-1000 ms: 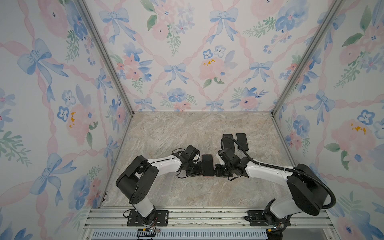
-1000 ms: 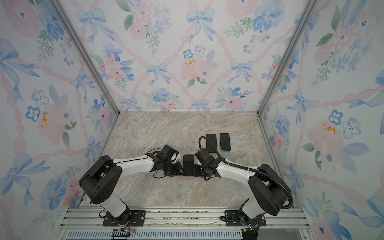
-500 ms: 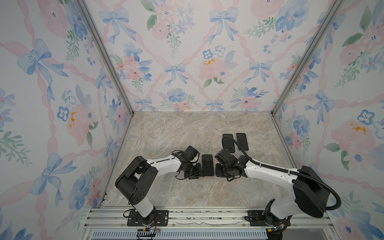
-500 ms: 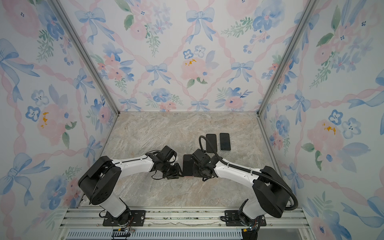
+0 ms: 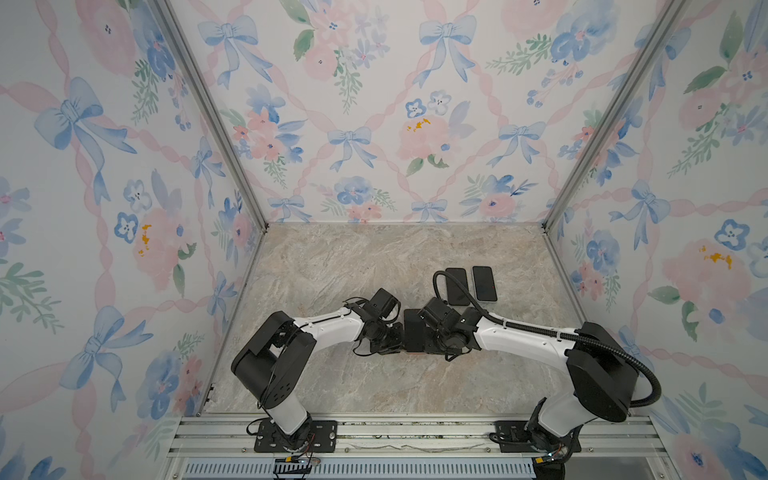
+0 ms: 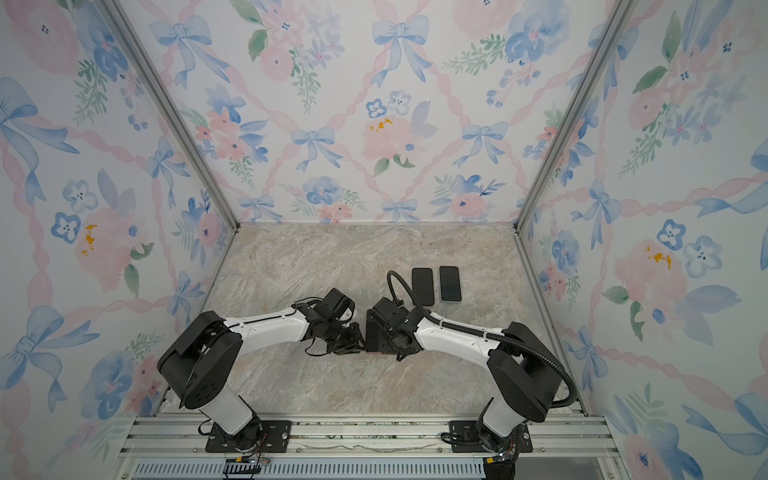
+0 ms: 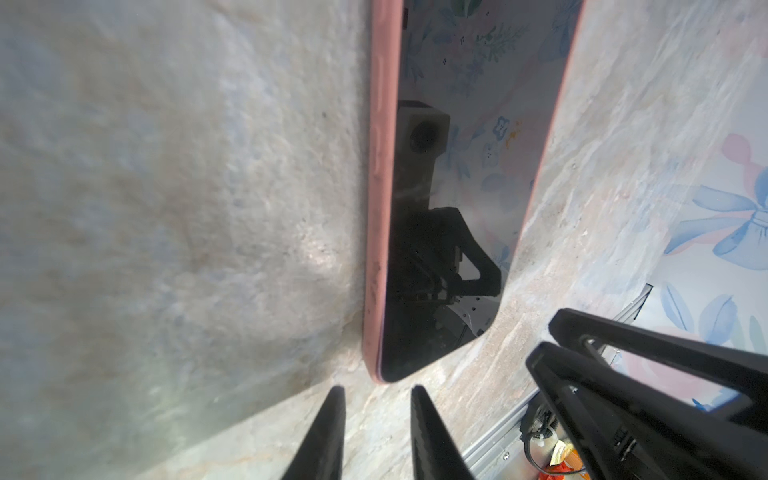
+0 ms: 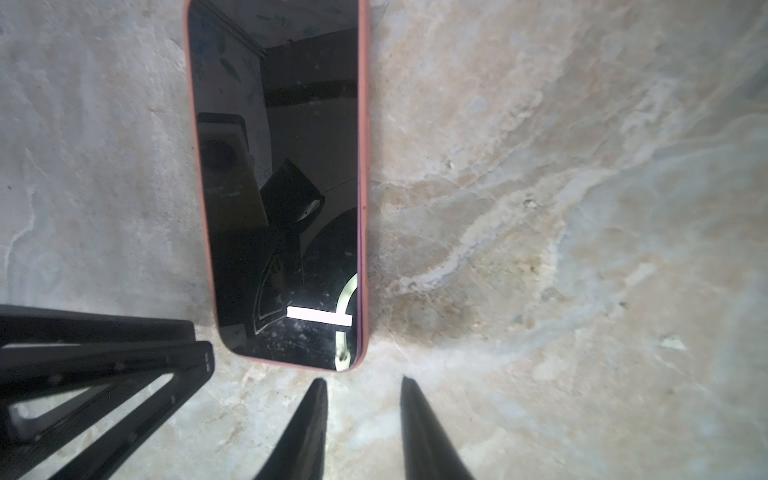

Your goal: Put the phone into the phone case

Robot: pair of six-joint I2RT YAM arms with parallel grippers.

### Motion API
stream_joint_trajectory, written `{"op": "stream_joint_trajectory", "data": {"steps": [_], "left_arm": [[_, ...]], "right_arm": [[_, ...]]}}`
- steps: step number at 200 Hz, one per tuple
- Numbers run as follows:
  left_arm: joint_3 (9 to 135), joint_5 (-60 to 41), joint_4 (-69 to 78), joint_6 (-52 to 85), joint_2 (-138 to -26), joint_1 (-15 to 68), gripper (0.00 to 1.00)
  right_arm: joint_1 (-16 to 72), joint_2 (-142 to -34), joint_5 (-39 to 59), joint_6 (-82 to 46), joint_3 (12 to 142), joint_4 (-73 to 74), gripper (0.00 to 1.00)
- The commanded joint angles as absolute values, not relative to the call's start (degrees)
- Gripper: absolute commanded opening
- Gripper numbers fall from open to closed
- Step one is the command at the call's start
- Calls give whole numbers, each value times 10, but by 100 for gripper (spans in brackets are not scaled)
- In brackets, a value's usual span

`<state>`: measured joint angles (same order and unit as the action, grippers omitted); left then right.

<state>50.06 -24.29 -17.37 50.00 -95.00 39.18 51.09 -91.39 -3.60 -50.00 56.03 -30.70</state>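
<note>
The phone (image 5: 414, 334) (image 6: 376, 332) lies face up on the marble table, between my two grippers. Its black screen (image 7: 457, 187) (image 8: 282, 187) sits inside the pink phone case, whose rim (image 7: 379, 208) (image 8: 365, 166) runs along its edges. My left gripper (image 7: 377, 390) (image 5: 397, 348) hovers just off the phone's near left corner. It is slightly open, with only table between its fingers. At the near right corner my right gripper (image 8: 361, 382) (image 5: 430, 350) is also slightly open and holds nothing. Each wrist view shows the other gripper's fingers (image 7: 623, 374) (image 8: 124, 353) beside the phone.
Two more dark phones (image 5: 456, 286) (image 5: 484, 283) lie side by side farther back on the right, also in a top view (image 6: 423, 286) (image 6: 450, 283). The right arm's cable (image 5: 461, 291) loops over the left one. Flowered walls enclose the table; a metal rail (image 5: 415, 432) runs along the front.
The right gripper has turned a little. The phone in its case has not moved.
</note>
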Motion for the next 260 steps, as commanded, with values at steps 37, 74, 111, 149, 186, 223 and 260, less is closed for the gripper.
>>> {"op": "stream_joint_trajectory", "data": {"steps": [37, 74, 111, 149, 186, 223, 260], "left_arm": [[519, -243, -185, 494, -974, 394, 22], [517, -243, -185, 494, -979, 396, 17], [511, -241, -185, 492, -982, 399, 14], [505, -239, -185, 491, -982, 400, 11], [501, -239, -184, 490, -983, 400, 9], [502, -236, -185, 492, -975, 399, 7], [502, -236, -185, 491, -976, 400, 7]], "right_arm": [[504, -939, -4, -498, 557, -286, 30], [500, -945, 10, -497, 553, -273, 28], [499, -945, 15, -495, 556, -271, 27], [499, -945, 14, -496, 552, -270, 26], [493, -939, 16, -501, 538, -260, 26], [485, -942, 30, -506, 527, -245, 26], [480, -944, 39, -507, 520, -235, 27]]}}
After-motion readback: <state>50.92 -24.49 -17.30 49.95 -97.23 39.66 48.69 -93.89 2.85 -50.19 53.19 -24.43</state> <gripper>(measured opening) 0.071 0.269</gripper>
